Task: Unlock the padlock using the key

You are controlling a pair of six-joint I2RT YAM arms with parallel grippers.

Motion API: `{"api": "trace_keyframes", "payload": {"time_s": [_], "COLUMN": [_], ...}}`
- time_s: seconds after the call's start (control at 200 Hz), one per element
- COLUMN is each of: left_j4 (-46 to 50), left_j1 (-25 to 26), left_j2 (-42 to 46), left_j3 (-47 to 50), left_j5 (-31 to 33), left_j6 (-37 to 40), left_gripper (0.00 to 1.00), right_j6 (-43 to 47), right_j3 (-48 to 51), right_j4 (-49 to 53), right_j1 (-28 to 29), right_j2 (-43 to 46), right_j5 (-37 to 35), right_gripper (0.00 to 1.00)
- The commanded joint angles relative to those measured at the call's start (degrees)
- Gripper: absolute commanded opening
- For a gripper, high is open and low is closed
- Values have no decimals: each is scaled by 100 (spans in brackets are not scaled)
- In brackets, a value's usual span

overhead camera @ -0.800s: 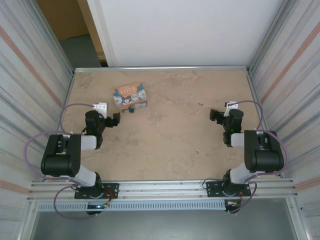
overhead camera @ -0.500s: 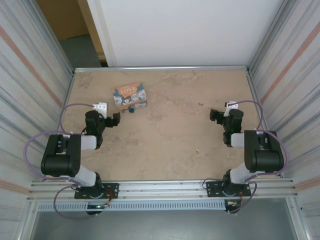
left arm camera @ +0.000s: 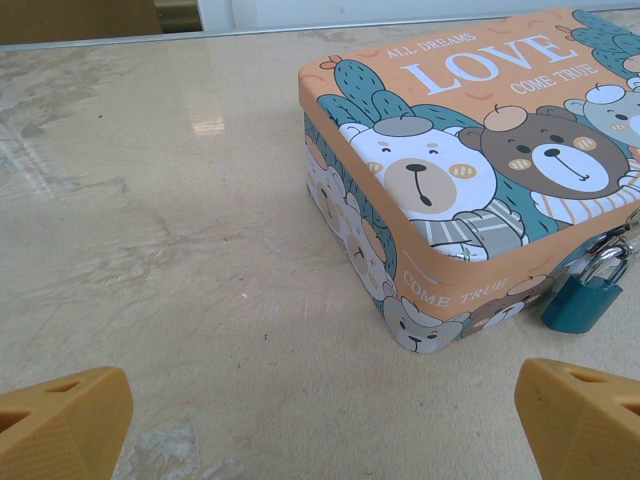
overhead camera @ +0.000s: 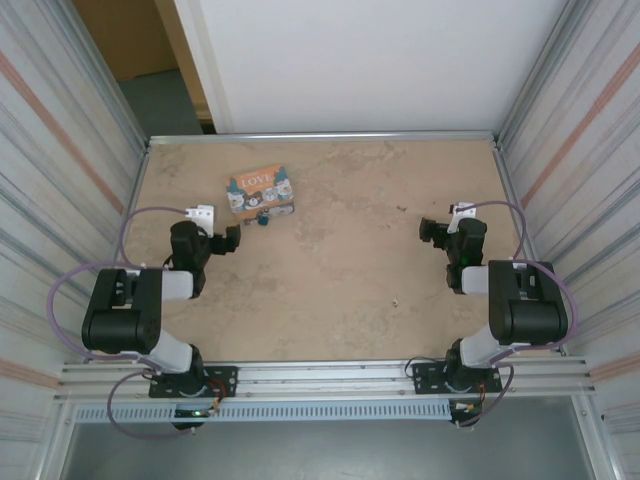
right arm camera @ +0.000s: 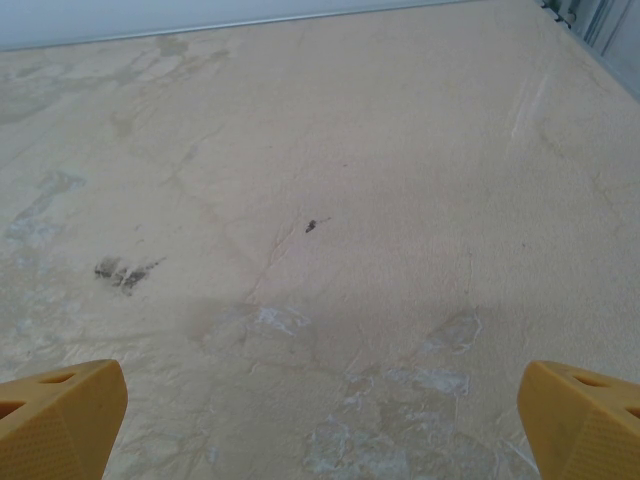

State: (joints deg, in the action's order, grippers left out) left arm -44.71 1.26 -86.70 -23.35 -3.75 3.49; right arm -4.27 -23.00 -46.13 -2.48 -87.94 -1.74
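Nothing has moved since the earlier frames: the left pincer (overhead camera: 231, 240), jaws apart, sits low over the beige marbled worktop (overhead camera: 340, 280) just short of the orange rectangular bear-printed tin (left arm camera: 450, 150), whose small teal padlock (left arm camera: 582, 298) hangs at its front, while the right pincer (overhead camera: 430, 232), jaws likewise apart, sits well to the right.

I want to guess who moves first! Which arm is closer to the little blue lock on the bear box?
Left. The open left fingers face the padlock hanging on the tin box; the right fingers sit far across the table.
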Motion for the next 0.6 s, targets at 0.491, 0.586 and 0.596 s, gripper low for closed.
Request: {"api": "trace_keyframes", "payload": {"time_s": [0.491, 0.586, 0.596], "left_j4": [18, 443, 487], "left_j1": [-34, -21, -20], "left_j2": [390, 807, 846], "left_j3": [89, 37, 29], "left_j5": [207, 369, 384], "left_j6": [38, -36, -40], "left_gripper": [99, 99, 99], "right_j6": [-338, -419, -424], "right_j3": [67, 115, 111], "right_j4": [167, 418, 470], "right_j1": [-213, -246, -249], "right_j2": [358, 748, 804], "right_j5": [145, 27, 25], "right_gripper": [99, 99, 99]}}
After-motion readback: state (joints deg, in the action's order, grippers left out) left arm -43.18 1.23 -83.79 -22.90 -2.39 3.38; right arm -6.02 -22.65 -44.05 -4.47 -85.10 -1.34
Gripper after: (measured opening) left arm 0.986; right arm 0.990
